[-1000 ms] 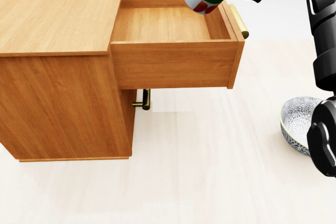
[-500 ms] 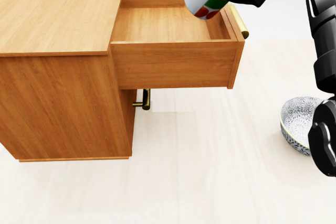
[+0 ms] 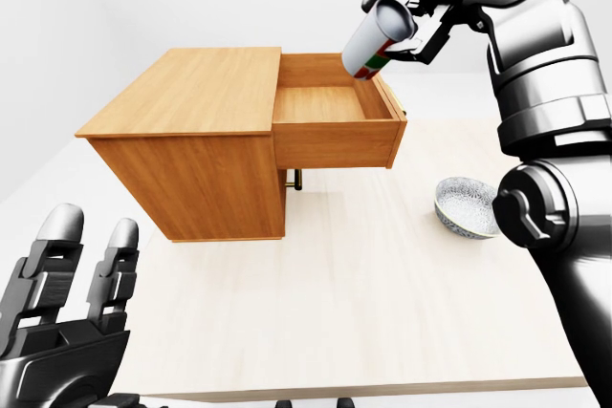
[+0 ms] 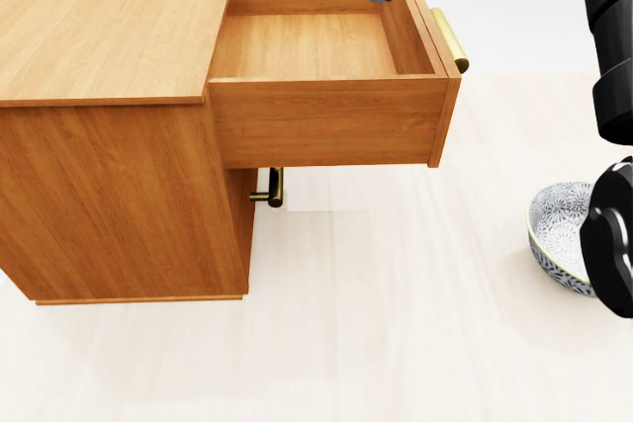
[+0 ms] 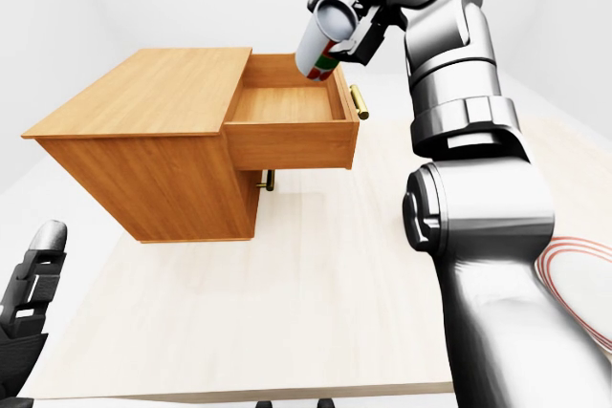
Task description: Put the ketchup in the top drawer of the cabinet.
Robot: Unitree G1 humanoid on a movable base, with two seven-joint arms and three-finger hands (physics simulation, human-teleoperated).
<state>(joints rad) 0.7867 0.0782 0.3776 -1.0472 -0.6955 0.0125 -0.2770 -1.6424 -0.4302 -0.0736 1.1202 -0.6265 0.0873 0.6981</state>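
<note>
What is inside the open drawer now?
The drawer shows only bare wood. The ketchup, gripped by the right hand, hangs tilted above it. The near wall hides a floor strip.

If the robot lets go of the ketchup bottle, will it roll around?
Probably: the ketchup bottle is round and tilted, so it would likely topple and roll, though the drawer walls should stop it. It looks smooth, maybe slippery in the right robot hand.

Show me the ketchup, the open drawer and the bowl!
ketchup (image 3: pixel 375 37): left-eye view, white side of the bottle.
top drawer (image 4: pixel 326 124): head view, its wooden side wall.
bowl (image 3: pixel 465 207): left-eye view, patterned inside.
</note>
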